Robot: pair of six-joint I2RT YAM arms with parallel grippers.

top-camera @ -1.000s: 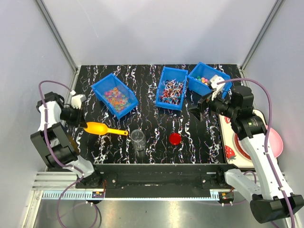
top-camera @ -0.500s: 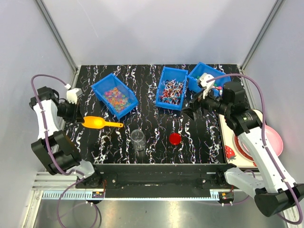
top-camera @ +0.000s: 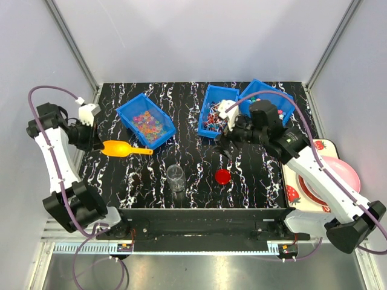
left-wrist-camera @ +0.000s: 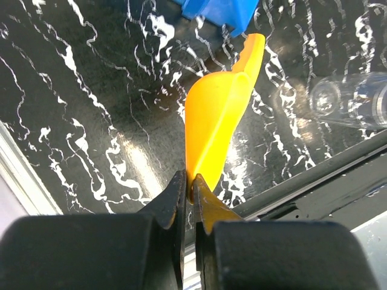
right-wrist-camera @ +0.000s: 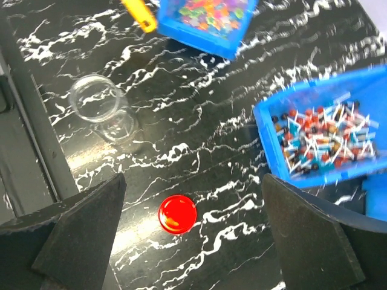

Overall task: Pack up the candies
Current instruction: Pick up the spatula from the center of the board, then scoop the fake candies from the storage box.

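From above, the candies [top-camera: 147,123] sit at upper middle in three blue bins [top-camera: 162,138]. See-through ones in mixed colours are on the left. Lollipops with white sticks are in the centre, lying every way with no shared axis. The third bin is mostly hidden behind the right arm. At far left, the left gripper [top-camera: 98,145] is clenched on a yellow scoop [top-camera: 121,148]. Its long axis runs left to right, handle pointing right. The right gripper [top-camera: 221,148] hangs spread wide, grasping nothing. A red lid [top-camera: 222,176] lies just below it in the frame, and a clear jar [top-camera: 176,176] stands left of the lid. The desk [top-camera: 254,181] is black with white veins, inside pale walls.

At the left wrist, the gripper [left-wrist-camera: 188,192] pinches the scoop's [left-wrist-camera: 214,115] rim, and the handle points to the upper right.

At the right wrist, the released fingers [right-wrist-camera: 78,241] frame the lid [right-wrist-camera: 177,213]. The jar [right-wrist-camera: 95,100] is at upper left and the lollipops at right.
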